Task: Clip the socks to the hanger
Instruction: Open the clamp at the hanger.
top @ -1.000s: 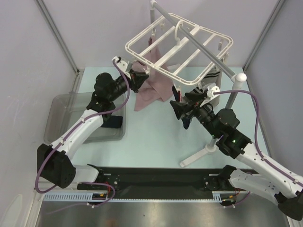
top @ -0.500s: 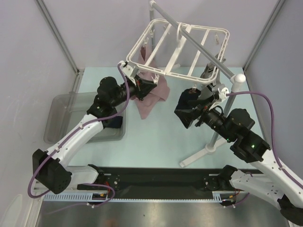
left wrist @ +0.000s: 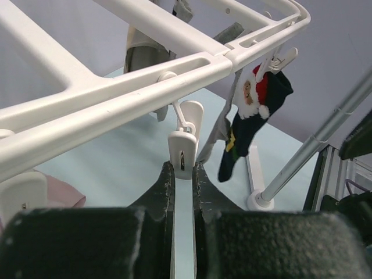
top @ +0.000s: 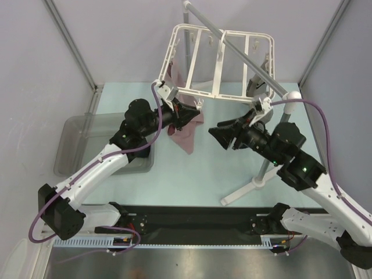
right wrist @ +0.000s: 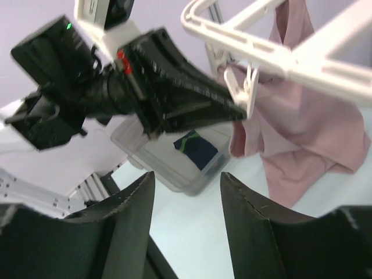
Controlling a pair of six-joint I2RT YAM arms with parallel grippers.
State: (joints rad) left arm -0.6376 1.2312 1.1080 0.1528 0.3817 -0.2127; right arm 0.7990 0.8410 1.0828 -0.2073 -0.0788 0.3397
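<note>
**Left claw on a clip, right claw empty**

Your left claw (left wrist: 183, 168) is clamped on a white clip (left wrist: 182, 148) dangling from the near-left edge of the hanger (left wrist: 116, 87). The Santa sock (left wrist: 256, 110) hangs clipped at the hanger's right side, well apart from that claw. Your right claw (right wrist: 186, 186) has its fingers apart and holds nothing, near the pink cloth (right wrist: 308, 133). Another dark sock (right wrist: 196, 148) lies in the clear bin (right wrist: 168, 172) on the left of the table (top: 192, 174).
</note>
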